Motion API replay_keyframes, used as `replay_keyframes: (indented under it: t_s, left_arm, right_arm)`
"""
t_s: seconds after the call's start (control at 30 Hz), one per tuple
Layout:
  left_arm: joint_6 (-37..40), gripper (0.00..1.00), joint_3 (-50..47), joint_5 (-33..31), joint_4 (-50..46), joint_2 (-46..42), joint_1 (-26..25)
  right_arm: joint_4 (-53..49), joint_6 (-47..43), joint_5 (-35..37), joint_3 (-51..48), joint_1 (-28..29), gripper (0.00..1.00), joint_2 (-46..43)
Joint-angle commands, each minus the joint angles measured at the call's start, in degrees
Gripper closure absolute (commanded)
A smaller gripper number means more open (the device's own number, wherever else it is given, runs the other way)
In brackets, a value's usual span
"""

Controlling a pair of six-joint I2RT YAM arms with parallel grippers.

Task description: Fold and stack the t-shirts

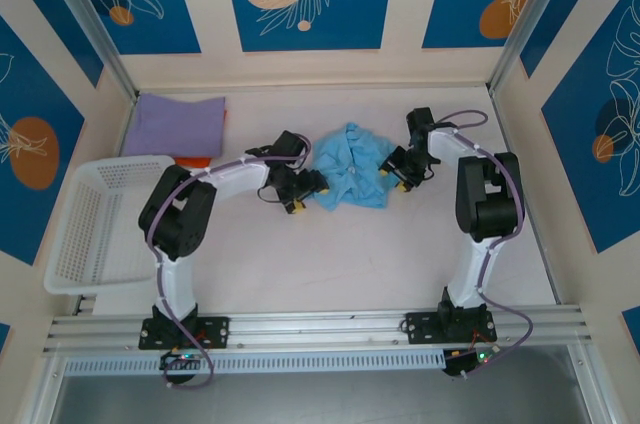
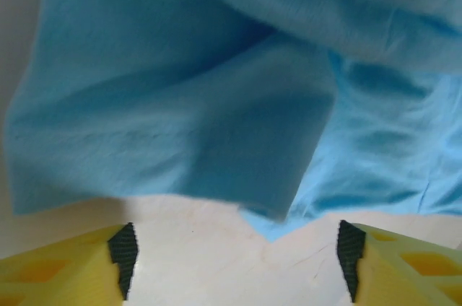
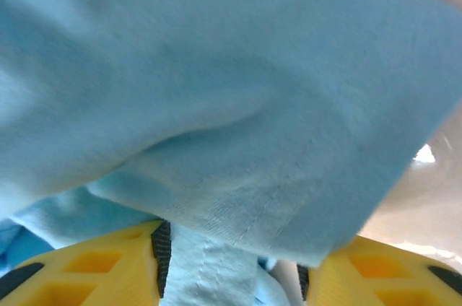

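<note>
Lavender tee [image 1: 178, 124] beside basket [image 1: 70, 244], blue tee [image 1: 352, 176] crumpled

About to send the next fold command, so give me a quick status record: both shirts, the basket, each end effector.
blue shirt: crumpled, unfolded, centre of the workspace
lavender shirt: folded flat, back left corner
basket: far left side, apart from both shirts
left end effector: open at the blue shirt's left edge, nothing between its jaws
right end effector: at the blue shirt's right edge, cloth between its jaws; grip unclear
stack: blue shirt not yet on the lavender one
</note>
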Motion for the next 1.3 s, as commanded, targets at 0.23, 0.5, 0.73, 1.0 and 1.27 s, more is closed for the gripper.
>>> replay_keyframes:
  t_s: [0.23, 0.5, 0.73, 1.0, 1.27]
  left_arm:
    - [1.1, 0.83, 8.9, -3.6, -3.1, 7.0, 0.3]
    - [9.8, 1.0, 11.9, -10.5, -10.3, 1.5, 0.6]
    - [14.3, 1.0, 10.2, -15.8, -11.7, -7.3, 1.0]
    - [18.3, 1.0, 9.3, -22.8, -13.4, -18.8, 2.6]
    - [26.8, 1.0, 25.3, -31.0, -16.0, -24.1, 3.3]
  right_arm:
    - [-0.2, -0.9, -3.4, 1.5, 0.7, 0.79, 2.6]
    - [-0.1, -0.8, -2.5, -0.2, 0.6, 1.0, -2.1]
    - [-1.3, -0.9, 0.5, -2.5, 0.0, 1.0, -9.6]
    - [-2.5, -0.3, 2.9, -3.1, -2.1, 1.0, -19.0]
    - [-1.0, 1.4, 7.0, 8.1, -4.2, 1.0, -26.8]
